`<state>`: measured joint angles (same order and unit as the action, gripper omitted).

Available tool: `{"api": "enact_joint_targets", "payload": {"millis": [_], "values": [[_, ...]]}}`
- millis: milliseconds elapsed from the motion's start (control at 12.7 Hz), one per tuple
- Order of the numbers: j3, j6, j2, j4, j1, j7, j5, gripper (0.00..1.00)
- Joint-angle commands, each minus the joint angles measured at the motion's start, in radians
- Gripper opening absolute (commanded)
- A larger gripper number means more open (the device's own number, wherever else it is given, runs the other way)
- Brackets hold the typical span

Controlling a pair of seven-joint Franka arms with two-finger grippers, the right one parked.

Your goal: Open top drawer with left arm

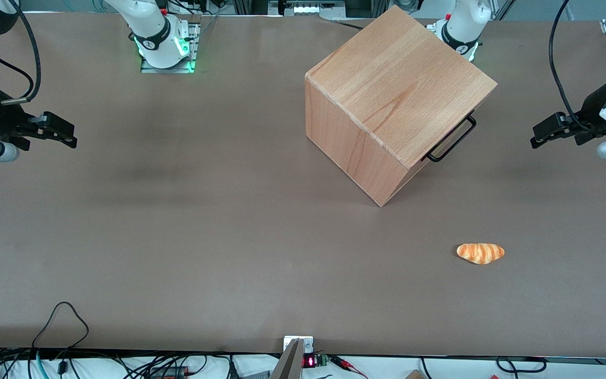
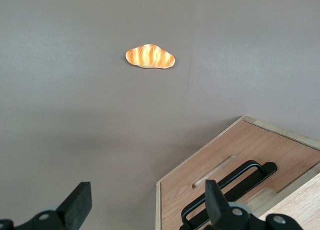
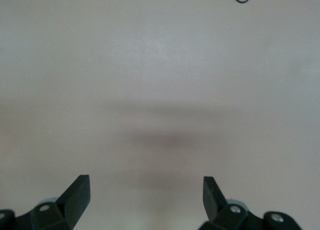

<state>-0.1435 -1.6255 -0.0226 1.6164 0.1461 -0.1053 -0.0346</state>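
The beech cabinet stands on the brown table, turned at an angle. Its top drawer looks shut, and the black U-shaped handle sticks out from its front toward the working arm's end of the table. My left arm's gripper hovers in front of that handle, well apart from it and at about its height. The gripper is open with nothing between its fingers. In the left wrist view one black fingertip overlaps the handle.
An orange striped bread roll lies on the table nearer the front camera than the cabinet, also seen as the roll. Cables trail at the table's front edge.
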Motion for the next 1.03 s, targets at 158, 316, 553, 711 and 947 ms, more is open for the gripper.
{"api": "enact_joint_targets", "payload": {"millis": [158, 316, 553, 711, 947], "values": [[0.010, 0.039, -0.007, -0.006, 0.000, -0.007, 0.019, 1.00], [0.012, 0.041, -0.008, -0.003, 0.001, 0.030, 0.019, 1.00], [0.022, 0.041, -0.016, 0.007, 0.001, 0.178, 0.021, 1.00], [0.024, 0.038, -0.019, 0.014, 0.001, 0.330, 0.018, 1.00], [0.025, 0.041, -0.022, 0.036, 0.001, 0.513, 0.015, 1.00]]}}
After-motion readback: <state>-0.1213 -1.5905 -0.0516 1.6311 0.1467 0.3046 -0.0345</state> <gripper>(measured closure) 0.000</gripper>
